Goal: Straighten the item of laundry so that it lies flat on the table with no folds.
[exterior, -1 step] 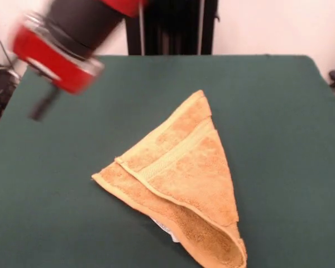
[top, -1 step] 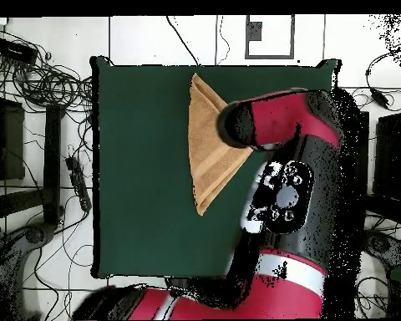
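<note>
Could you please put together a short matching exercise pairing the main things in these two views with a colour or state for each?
Things:
1. towel
2. table
3. arm
4. white tag

Descriptions:
A. covered in dark green cloth
B. red and black, raised above the table, off the towel
C. orange-tan, folded into a triangle
D. peeking out from under the towel's near edge in the front view

Pairs: 1-C, 2-A, 3-B, 4-D
</note>
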Robot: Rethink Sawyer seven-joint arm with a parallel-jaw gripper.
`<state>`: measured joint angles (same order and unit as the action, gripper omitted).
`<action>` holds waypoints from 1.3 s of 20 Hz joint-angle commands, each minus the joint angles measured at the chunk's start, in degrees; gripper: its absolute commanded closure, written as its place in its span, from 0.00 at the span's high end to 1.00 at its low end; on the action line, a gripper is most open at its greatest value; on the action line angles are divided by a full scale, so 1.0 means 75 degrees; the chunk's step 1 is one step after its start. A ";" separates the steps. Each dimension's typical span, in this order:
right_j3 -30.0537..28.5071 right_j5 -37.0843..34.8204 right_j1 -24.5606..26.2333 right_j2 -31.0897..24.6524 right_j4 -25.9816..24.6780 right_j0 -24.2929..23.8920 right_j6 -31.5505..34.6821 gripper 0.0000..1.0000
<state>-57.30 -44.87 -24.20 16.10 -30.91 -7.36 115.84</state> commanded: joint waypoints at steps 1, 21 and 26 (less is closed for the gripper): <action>-0.2386 0.0628 -0.0826 -0.2378 0.0320 -0.0686 -0.3463 1.00; -0.4310 0.1177 -0.1053 -0.6012 0.0955 -0.3424 -0.3971 1.00; -0.4390 0.1039 -0.0993 -0.6304 0.0837 -0.3560 -0.3725 1.00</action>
<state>-80.94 -37.47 -33.84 -20.44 -24.35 -35.10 101.30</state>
